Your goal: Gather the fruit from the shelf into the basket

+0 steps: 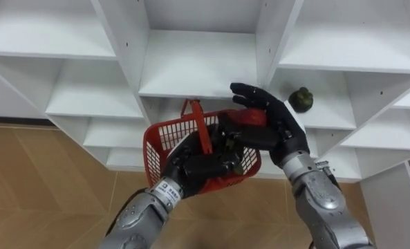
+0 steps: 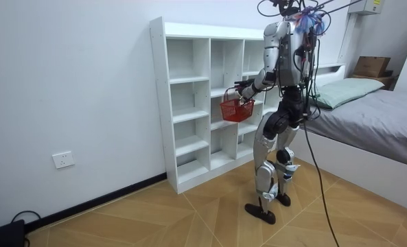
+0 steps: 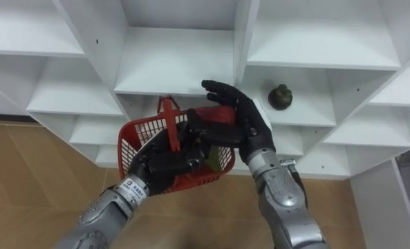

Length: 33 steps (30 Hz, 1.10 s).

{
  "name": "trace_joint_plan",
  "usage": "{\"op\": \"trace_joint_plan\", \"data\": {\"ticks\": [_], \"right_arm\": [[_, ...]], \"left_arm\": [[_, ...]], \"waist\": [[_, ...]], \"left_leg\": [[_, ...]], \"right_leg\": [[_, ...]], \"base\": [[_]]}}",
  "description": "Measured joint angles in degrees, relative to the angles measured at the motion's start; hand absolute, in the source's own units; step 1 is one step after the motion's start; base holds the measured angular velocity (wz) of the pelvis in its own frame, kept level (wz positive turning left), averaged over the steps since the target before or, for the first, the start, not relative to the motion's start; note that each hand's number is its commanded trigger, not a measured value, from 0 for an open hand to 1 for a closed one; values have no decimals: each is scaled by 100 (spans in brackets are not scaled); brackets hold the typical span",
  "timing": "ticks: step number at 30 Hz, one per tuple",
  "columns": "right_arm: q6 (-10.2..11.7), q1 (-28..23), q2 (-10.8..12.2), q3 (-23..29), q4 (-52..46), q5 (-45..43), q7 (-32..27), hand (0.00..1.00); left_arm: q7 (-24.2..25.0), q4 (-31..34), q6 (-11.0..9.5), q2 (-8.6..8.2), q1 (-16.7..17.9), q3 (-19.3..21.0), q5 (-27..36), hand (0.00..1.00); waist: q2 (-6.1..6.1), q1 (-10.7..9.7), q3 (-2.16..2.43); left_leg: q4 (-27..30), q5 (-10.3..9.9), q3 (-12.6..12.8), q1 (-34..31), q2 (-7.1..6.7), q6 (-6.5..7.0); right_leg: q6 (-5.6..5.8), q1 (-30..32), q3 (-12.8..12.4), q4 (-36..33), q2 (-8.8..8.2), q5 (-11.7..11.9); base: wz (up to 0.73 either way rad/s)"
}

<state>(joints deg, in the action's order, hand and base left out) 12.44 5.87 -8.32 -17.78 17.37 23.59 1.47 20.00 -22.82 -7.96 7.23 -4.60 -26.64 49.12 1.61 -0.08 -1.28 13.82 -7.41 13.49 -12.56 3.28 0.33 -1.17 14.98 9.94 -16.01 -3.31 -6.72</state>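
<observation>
White closet (image 2: 158,103), wood floor (image 2: 189,213), red basket (image 2: 238,110)

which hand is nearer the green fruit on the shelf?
Right. The right hand is over the red basket, just down-left of the green fruit on its shelf; the left hand grips the basket lower and farther left.

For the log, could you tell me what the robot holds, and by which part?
Left hand grips the red basket by its handle; right hand, cannot tell.
</observation>
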Motion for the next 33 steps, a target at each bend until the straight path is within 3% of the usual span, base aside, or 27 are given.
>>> {"op": "trace_joint_plan", "data": {"ticks": [6,15,21,25,33], "right_arm": [[71,0,52,-12,-7,363,-3,0],[219,-1,111,-23,-6,379,-24,0],[434,6,121,-25,-6,379,-22,0],[437,6,121,-24,-5,380,-18,0],[518,4,104,-15,-32,316,21,0]], "left_arm": [[25,167,0,0,-1,42,33,100],[24,246,0,3,-11,143,17,100],[25,383,0,6,-11,176,-8,100],[25,393,0,6,-11,190,-51,100],[25,580,1,13,-11,386,-685,100]], "waist": [[3,-47,-1],[-3,-59,2],[-22,-60,11],[-52,-63,15],[-80,-91,18]], "left_leg": [[5,-6,-5,-33,6,-6],[214,-89,-15,-192,42,3],[396,-169,-16,-269,108,-3],[401,-169,-11,-268,111,-3],[405,-171,-4,-269,112,-3]], "right_leg": [[2,24,-33,6,23,0],[-3,127,-42,-66,30,4],[-11,127,-38,-76,63,11],[-12,124,-38,-79,63,13],[-12,118,-28,-69,67,14]], "base": [[0],[-1],[0],[0],[0]]}}
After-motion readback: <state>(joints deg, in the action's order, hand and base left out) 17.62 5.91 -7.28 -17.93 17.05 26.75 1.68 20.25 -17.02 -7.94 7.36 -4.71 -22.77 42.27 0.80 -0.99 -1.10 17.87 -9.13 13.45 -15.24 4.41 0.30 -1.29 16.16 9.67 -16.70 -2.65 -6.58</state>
